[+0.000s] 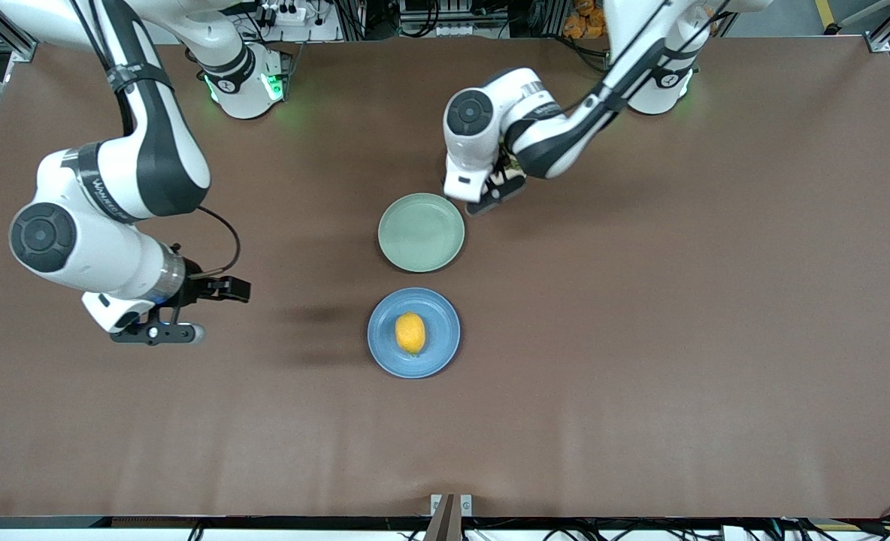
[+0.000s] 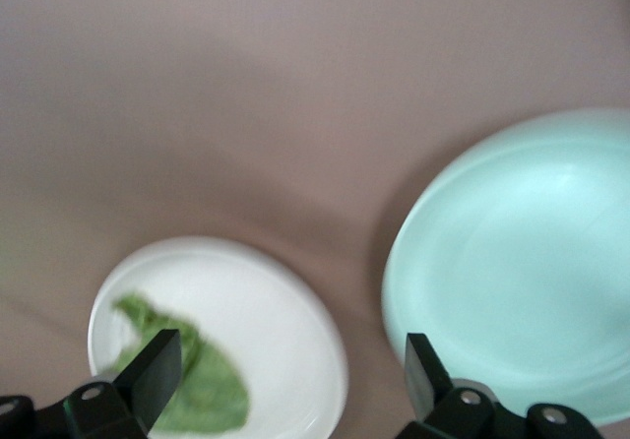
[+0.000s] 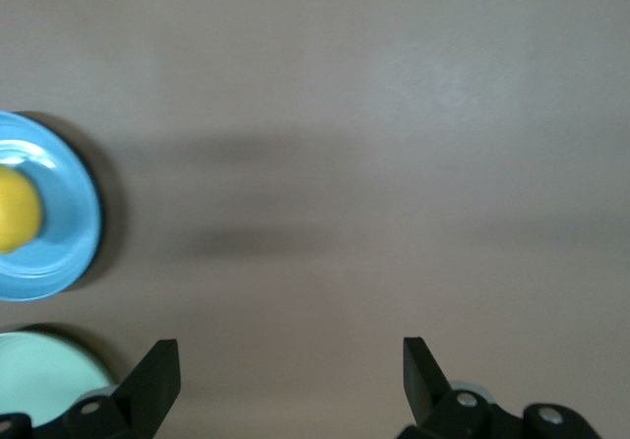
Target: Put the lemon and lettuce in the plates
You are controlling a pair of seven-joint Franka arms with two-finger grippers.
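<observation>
The lemon (image 1: 410, 333) lies in the blue plate (image 1: 437, 315), the plate nearest the front camera; both show in the right wrist view, lemon (image 3: 15, 213) in plate (image 3: 74, 213). The lettuce (image 2: 202, 385) lies in the pale plate (image 2: 276, 316), seen only in the left wrist view; in the front view the left hand hides both. My left gripper (image 1: 494, 194) (image 2: 290, 355) is open and empty just above that pale plate. My right gripper (image 1: 216, 309) (image 3: 290, 350) is open and empty over bare table toward the right arm's end.
An empty mint-green plate (image 1: 421, 231) sits between the blue plate and the left hand; it also shows beside the pale plate in the left wrist view (image 2: 522, 262) and in the right wrist view (image 3: 44, 370). The brown table (image 1: 678, 300) spreads around.
</observation>
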